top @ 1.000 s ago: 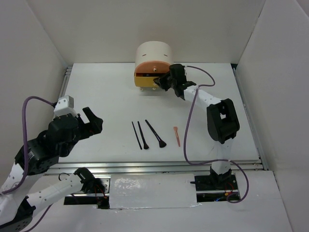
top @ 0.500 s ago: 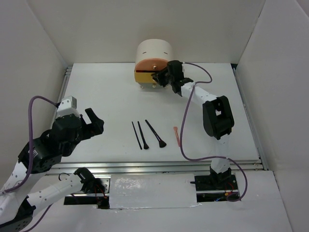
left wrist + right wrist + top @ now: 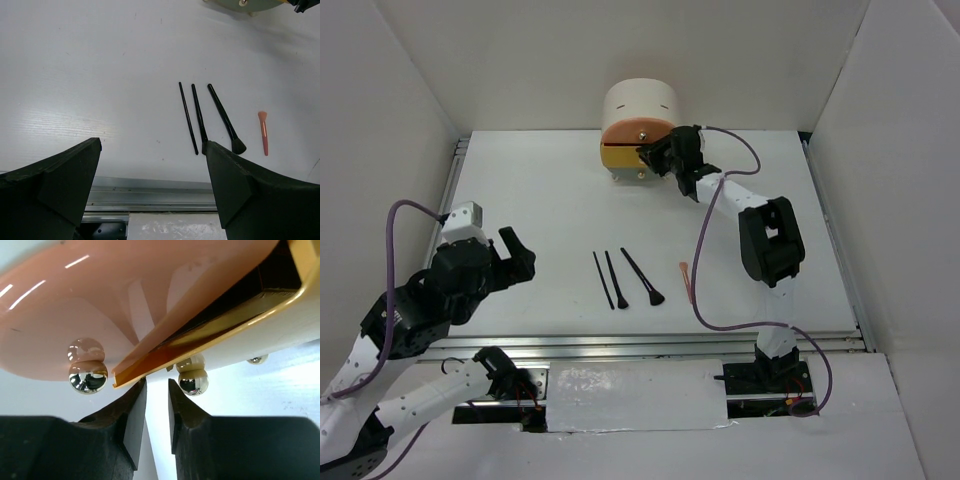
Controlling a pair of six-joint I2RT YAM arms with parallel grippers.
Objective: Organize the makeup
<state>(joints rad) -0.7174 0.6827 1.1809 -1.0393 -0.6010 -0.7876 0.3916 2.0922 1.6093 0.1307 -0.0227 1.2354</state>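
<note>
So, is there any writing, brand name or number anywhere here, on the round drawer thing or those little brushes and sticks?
No word, label, brand, number or sign can be read in any view.
Organizer: plain cream shell and plain coloured drawer fronts, no print.
Black sticks, brush, pink stick: no print shows, but they are too slim here to rule out tiny marks.

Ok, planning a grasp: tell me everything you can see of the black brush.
The black brush is slim: a thin straight handle, a small flared head at its near end. It lies flat on the white table, angled, apart from the two thin black sticks to its left and the pink stick to its right.
</note>
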